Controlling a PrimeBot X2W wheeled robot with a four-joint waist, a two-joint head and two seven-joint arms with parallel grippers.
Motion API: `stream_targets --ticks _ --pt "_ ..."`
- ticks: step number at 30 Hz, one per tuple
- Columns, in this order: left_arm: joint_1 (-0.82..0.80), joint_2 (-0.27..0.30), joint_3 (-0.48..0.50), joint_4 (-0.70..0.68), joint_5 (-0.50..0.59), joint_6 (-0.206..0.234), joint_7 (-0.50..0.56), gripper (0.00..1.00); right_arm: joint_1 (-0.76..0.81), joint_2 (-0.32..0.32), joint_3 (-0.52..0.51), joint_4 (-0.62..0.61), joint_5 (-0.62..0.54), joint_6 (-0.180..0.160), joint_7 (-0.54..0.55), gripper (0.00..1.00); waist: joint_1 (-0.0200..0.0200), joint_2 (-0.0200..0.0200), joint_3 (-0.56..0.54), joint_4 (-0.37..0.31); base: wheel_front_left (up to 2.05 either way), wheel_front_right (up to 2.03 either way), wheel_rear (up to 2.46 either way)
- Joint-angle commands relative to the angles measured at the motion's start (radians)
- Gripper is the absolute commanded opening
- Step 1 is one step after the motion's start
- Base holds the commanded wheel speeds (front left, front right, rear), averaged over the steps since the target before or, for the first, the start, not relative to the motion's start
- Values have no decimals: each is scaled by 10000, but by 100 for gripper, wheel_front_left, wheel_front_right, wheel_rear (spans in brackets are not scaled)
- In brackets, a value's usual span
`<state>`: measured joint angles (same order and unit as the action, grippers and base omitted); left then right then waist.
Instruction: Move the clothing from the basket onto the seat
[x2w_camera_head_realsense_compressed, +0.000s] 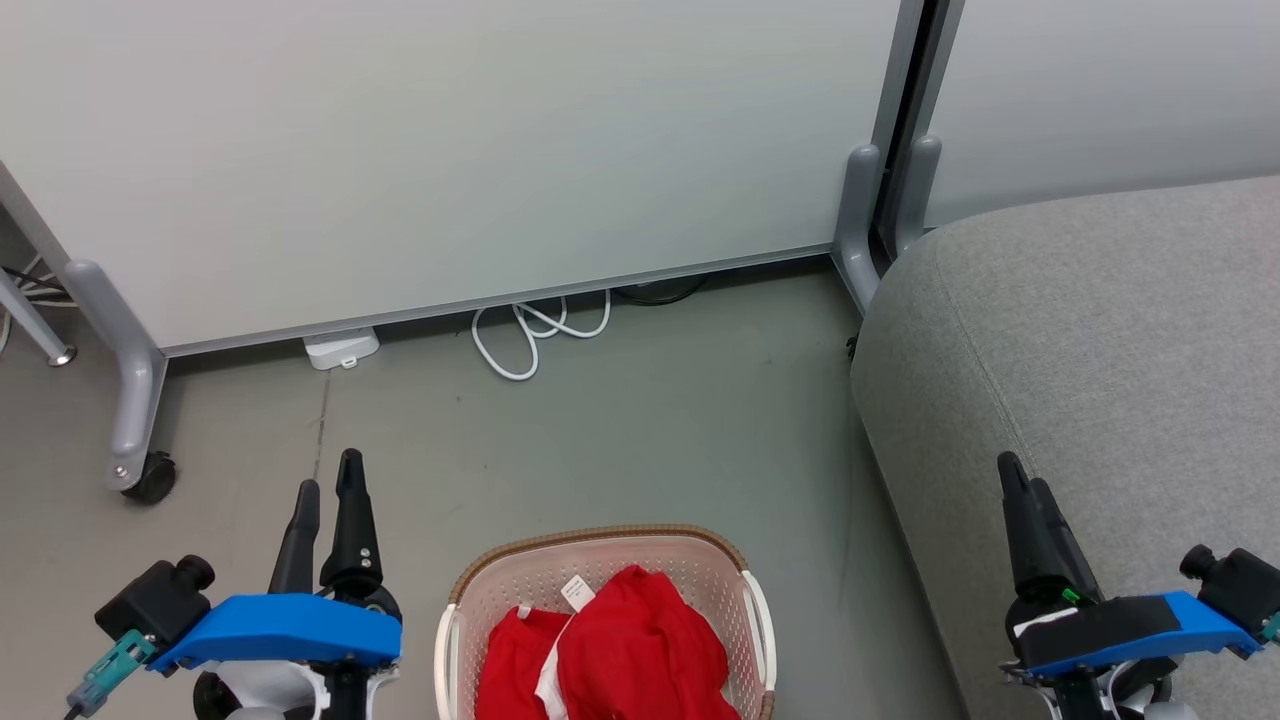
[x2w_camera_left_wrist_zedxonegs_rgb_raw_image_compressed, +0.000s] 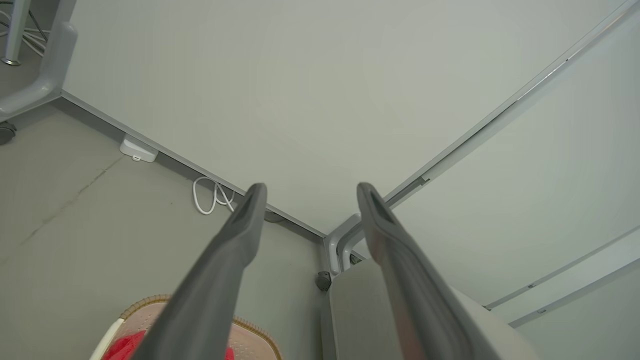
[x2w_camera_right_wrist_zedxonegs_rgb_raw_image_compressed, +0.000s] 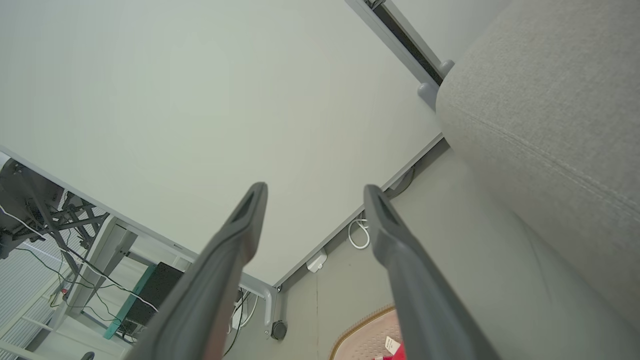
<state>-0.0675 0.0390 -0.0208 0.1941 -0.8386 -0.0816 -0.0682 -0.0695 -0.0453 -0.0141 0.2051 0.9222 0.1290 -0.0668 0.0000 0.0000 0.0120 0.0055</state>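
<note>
The red clothing (x2w_camera_head_realsense_compressed: 620, 650) with white trim lies piled in the cream basket (x2w_camera_head_realsense_compressed: 600, 545), which stands on the floor at the bottom centre of the head view. The grey seat (x2w_camera_head_realsense_compressed: 1100, 330) spreads over the right side. My left gripper (x2w_camera_head_realsense_compressed: 327, 480) hangs open left of the basket, its fingers pointing up and away from it. My right gripper (x2w_camera_head_realsense_compressed: 1022, 475) is raised over the seat's front edge, and the right wrist view shows it open (x2w_camera_right_wrist_zedxonegs_rgb_raw_image_compressed: 315, 192). In the left wrist view the open gripper (x2w_camera_left_wrist_zedxonegs_rgb_raw_image_compressed: 310, 192) frames the basket rim (x2w_camera_left_wrist_zedxonegs_rgb_raw_image_compressed: 150, 302) and a bit of red clothing (x2w_camera_left_wrist_zedxonegs_rgb_raw_image_compressed: 125, 345).
A pale partition wall (x2w_camera_head_realsense_compressed: 450, 150) runs across the back, with a grey post (x2w_camera_head_realsense_compressed: 860, 220) by the seat. A wheeled grey leg (x2w_camera_head_realsense_compressed: 130, 400) stands at the left. A white cable (x2w_camera_head_realsense_compressed: 530, 330) and a white adapter (x2w_camera_head_realsense_compressed: 342, 348) lie on the floor by the wall.
</note>
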Motion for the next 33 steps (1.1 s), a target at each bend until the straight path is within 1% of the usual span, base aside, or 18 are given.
stream_targets --ticks 1,16,33 --pt "-278 81 -98 -167 379 44 -107 100 -240 -53 26 -176 -392 13 -114 100 0 0 7 2 0 0 0" --pt "-332 118 -478 -234 2369 128 -569 100 -254 -58 275 -258 -2246 16 -580 100 0 0 35 32 0 0 0" --pt "-370 135 -807 -228 4225 193 -1024 100 -264 -63 479 -287 -4004 19 -1036 100 0 0 82 74 0 0 0"
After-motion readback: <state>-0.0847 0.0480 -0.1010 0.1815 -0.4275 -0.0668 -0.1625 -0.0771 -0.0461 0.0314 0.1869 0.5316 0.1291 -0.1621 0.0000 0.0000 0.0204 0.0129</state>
